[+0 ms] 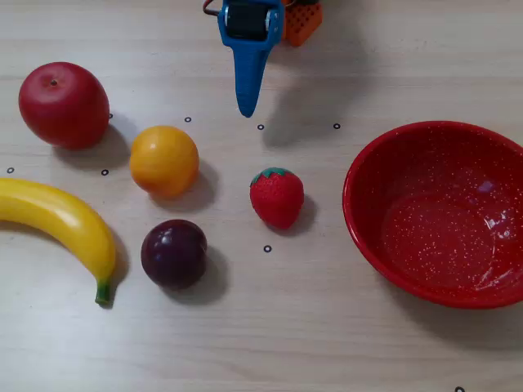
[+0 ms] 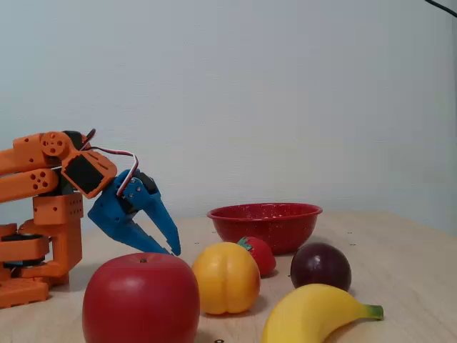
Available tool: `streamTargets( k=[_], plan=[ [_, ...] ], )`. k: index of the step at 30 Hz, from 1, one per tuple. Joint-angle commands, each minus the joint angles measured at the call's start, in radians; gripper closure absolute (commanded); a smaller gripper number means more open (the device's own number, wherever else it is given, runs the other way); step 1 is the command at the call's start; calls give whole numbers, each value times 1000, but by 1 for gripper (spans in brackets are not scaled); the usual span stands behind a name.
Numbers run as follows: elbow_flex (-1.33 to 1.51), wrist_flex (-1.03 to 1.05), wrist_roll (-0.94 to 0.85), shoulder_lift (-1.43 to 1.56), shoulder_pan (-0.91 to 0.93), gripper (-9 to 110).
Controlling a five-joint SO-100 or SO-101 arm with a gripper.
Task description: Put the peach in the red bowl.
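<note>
Four fruits around peach.

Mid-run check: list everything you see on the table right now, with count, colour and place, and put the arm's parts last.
Round yellow-orange peach: one, yellow-orange, left of centre in the overhead view, between apple and plum.
Glossy red speckled bowl: one, red, right side, empty.
Round red apple: one, red, upper left.
Curved yellow banana: one, yellow, lower left.
Dark purple plum: one, purple, below the peach.
Small red strawberry with green cap: one, red, centre, between peach and bowl.
Pale wood-grain table: one, beige, with small black ring marks.
Orange arm body: one, orange, left in the fixed view.
Blue two-finger gripper: one, blue, top centre, above the table, holding nothing; its fingers look close together.
</note>
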Motion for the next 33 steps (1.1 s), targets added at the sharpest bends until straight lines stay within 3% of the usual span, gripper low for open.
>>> streamTargets(
  k=[1, 11, 20, 27, 33],
  plan=[
    [-54, -18, 8, -44, 35, 101],
    [-258, -25, 44, -241, 41, 101],
    [-916, 189, 201, -838, -92, 101],
    [-1442, 500, 276, -1278, -221, 101],
    [-1624, 664, 382, -1513, -298, 78]
  ],
)
